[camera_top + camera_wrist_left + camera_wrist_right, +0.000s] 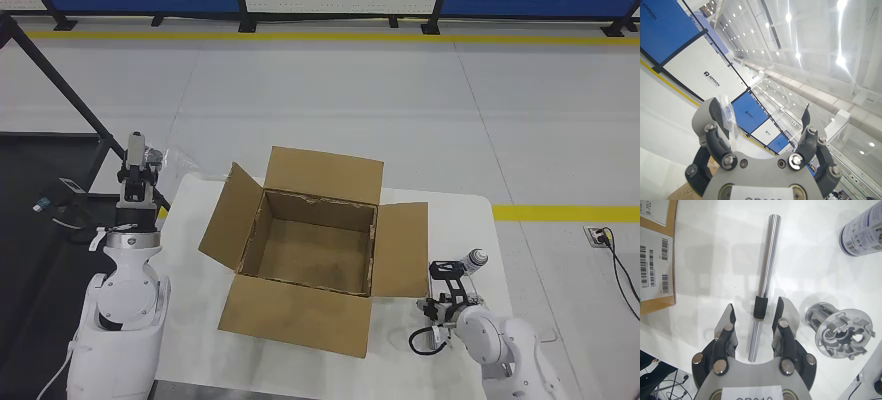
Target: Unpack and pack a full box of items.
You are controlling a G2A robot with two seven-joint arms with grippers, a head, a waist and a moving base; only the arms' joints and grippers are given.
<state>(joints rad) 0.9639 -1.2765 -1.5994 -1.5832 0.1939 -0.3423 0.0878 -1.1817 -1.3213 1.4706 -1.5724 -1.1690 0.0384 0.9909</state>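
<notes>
Risked a slip: judged the polished round rod (768, 256) liable to roll off the pads, or to droop if taken at its black band (759, 308), off its middle. Lay flat on the bench (810, 275) just beside the box (657, 256), long axis running out between the right gripper (755, 302) fingers, spread wide and gripping nothing. Held the left gripper (761, 103) aloft, fingers wide apart too, with clear plastic wrap (728, 111) clinging to one pad; could have fouled a later grasp.
</notes>
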